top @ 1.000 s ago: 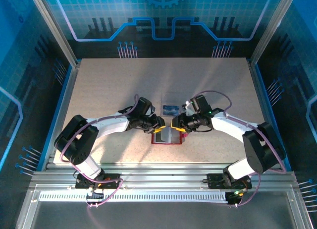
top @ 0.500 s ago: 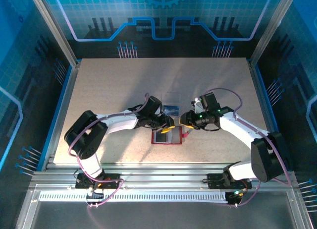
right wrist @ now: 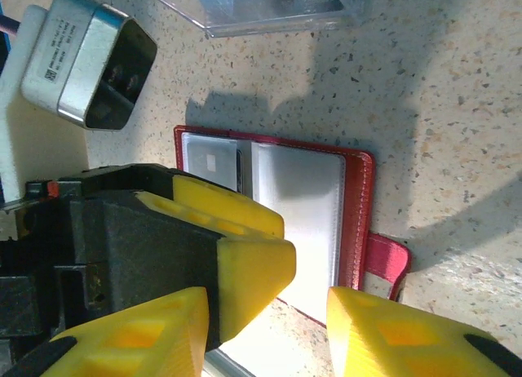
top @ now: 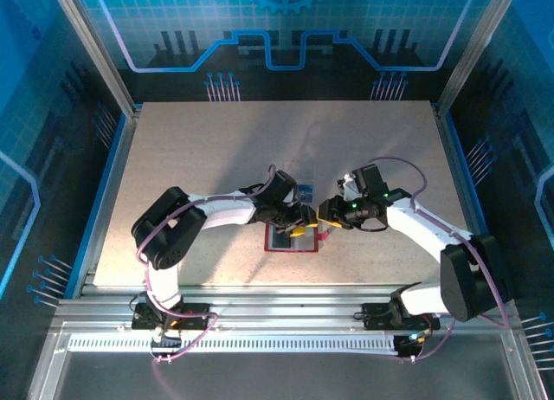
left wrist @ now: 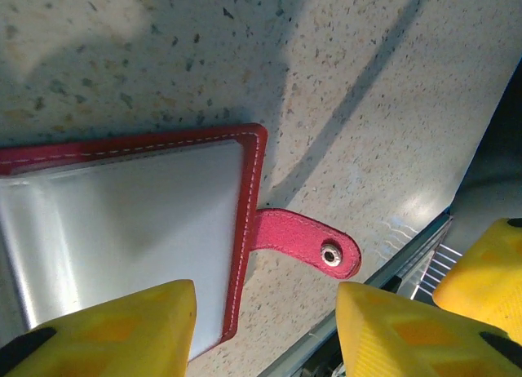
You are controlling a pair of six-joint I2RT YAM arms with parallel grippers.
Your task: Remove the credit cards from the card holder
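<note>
The red card holder [top: 290, 238] lies open and flat on the table, grey pockets [left wrist: 122, 222] up and its snap tab [left wrist: 306, 242] pointing right. My left gripper [top: 301, 228] hovers open over its right half, the holder's corner between its yellow fingertips [left wrist: 106, 328], gripping nothing. My right gripper [top: 327, 216] is open just right of it, near the tab [right wrist: 387, 263]. In the right wrist view, a left finger [right wrist: 245, 263] stands between my right gripper [right wrist: 265, 332] and the holder [right wrist: 303, 206]. A pale rectangle shows in the left pocket [right wrist: 208, 161]. One blue credit card [top: 305, 190] lies behind the holder.
A clear plastic piece [right wrist: 261, 6] lies on the table beyond the holder. The table's metal front rail [top: 286, 300] runs close below the holder. Both arms crowd the middle of the speckled tabletop [top: 190, 149].
My left arm has reached further right over the open card holder and its jaws have spread apart. My right gripper has shifted slightly right and stayed open.
</note>
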